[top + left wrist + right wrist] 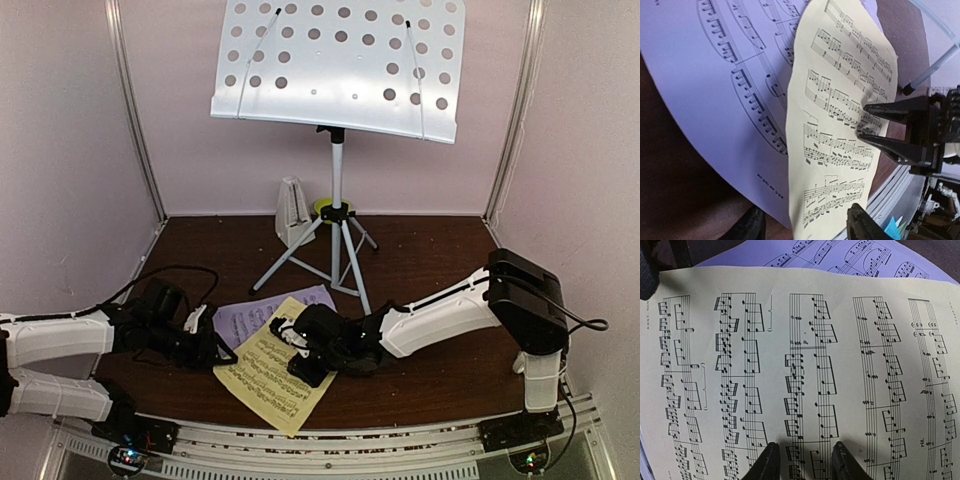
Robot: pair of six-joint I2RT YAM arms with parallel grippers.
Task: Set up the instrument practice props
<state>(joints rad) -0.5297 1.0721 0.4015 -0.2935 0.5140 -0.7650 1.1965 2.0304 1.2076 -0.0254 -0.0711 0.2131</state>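
The music stand (340, 65) is standing upright on its tripod at the back of the table (430, 250), with its perforated white tray tilting toward the camera and holding no paper. The small white metronome (291, 210) is sitting just left of the tripod's legs, and a green bowl (322, 207) is peeking out behind the pole. Both sheets are lying at the near edge of the table between the two arms: the lilac sheet (262, 308) is lying flat underneath, and the yellow sheet (272, 372) is overlapping it, with its near corner reaching the table's front edge. The right gripper (806, 460) is reaching in low from the right over the yellow sheet, its two black fingers (880, 111) parted by a moderate gap, with the tips well inside the paper's right edge. Whether the tips are actually touching the sheet cannot be told. The left gripper (805, 227) is hovering close above the left side of the sheets, looking along them, with its jaws spread wide and holding nothing. In the left wrist view the yellow sheet is looking slightly bowed rather than perfectly flat.
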